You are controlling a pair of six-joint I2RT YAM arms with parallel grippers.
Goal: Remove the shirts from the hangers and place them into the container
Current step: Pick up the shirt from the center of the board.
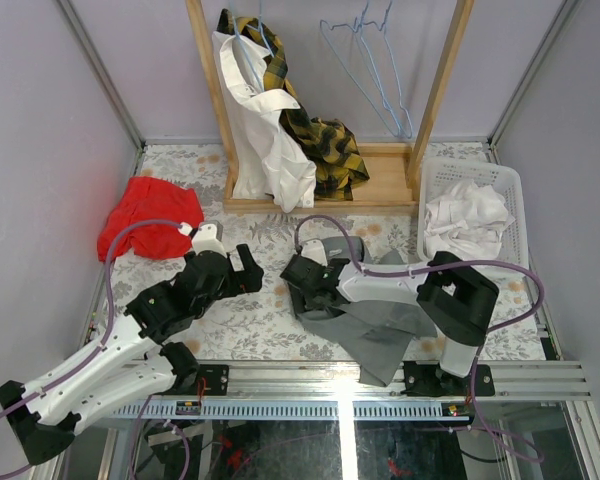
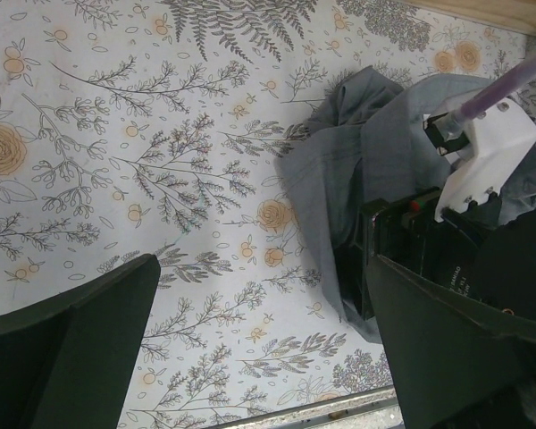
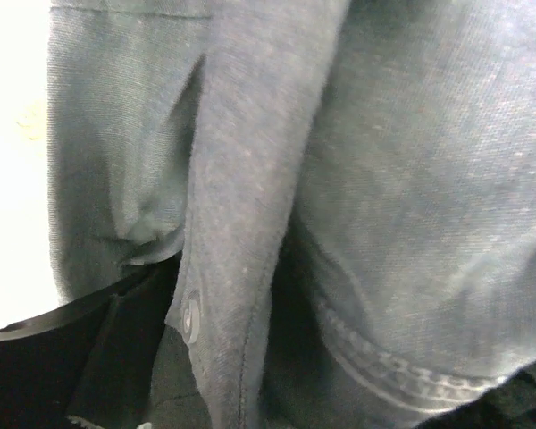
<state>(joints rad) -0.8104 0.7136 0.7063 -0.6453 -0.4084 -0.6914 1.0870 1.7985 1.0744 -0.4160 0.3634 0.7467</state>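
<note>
Grey cloth fills your right wrist view: the grey shirt [image 3: 384, 179] sits right against the lens, with a seam and a small button [image 3: 192, 315] showing and one dark finger [image 3: 71, 375] at the lower left. From above, you can see that shirt spread in a heap on the flowered table [image 1: 250, 320], under your right arm and reaching the near edge. Your right gripper [image 1: 302, 285] rests low at the shirt's left end, touching the cloth or just above it. Its jaws stand apart and do not pinch the fabric. Your left gripper [image 1: 250, 268] hovers just to the left of it, over bare table, spread wide with nothing between its fingers [image 2: 80, 331]; its own camera shows the grey shirt off to the right. The basket [image 1: 505, 178] stands at the far right of the table, a little apart from the grey shirt, with a crumpled white shirt [image 1: 465, 220] inside. On the wooden rack [image 1: 435, 90] at the back, a second white shirt [image 1: 265, 130] and the plaid shirt [image 1: 325, 145] hang together at the left end, and two bare hangers [image 1: 375, 75] hang to their right. A red cloth [image 1: 150, 215] lies at the table's left side.
</note>
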